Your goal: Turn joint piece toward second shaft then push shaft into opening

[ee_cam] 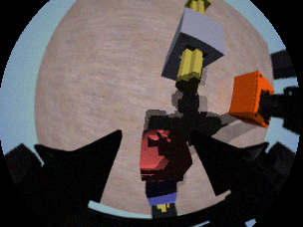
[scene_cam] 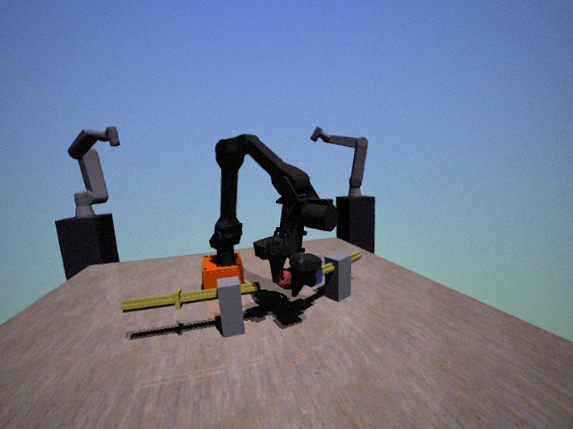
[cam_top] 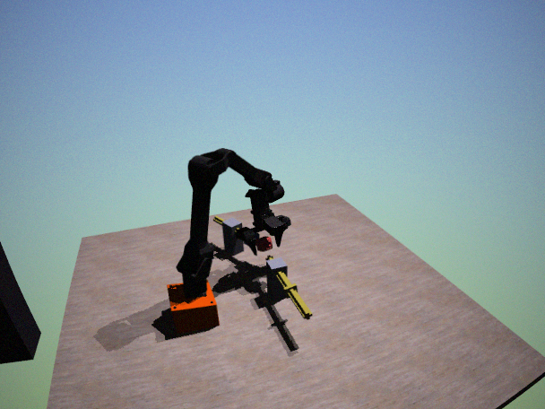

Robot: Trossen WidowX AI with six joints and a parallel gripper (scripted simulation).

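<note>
Right now, I have the black tapered fingers [cam_top: 267, 249] [scene_cam: 285, 289] spread wide with nothing pinched in them. The red boxy joint piece [cam_top: 264, 243] [scene_cam: 284, 278] [ee_cam: 164, 155] sits between them, one finger to either side in the wrist view, with what looks like a gap on each side. It is on the end of the fixed yellow ribbed shaft [cam_top: 218, 220] [scene_cam: 328, 268] [ee_cam: 162, 207], beyond its blue collar [scene_cam: 316, 278] [ee_cam: 162, 198], held above the tabletop [cam_top: 381, 314] [scene_cam: 375, 381] [ee_cam: 95, 75].

In the exterior view that fixed shaft runs from the far right toward the near left, through its grey block [cam_top: 233, 238] [scene_cam: 338, 277]. The yellow sliding shaft [cam_top: 293, 296] [scene_cam: 199, 296] [ee_cam: 190, 65] lies to the near left, its tip well short of the joint piece. I judge that closing now should grip the sides; an uneven squeeze could swing the piece early. One arm works here, so reach isn't in question. I can read no brand, label or writing.
</note>
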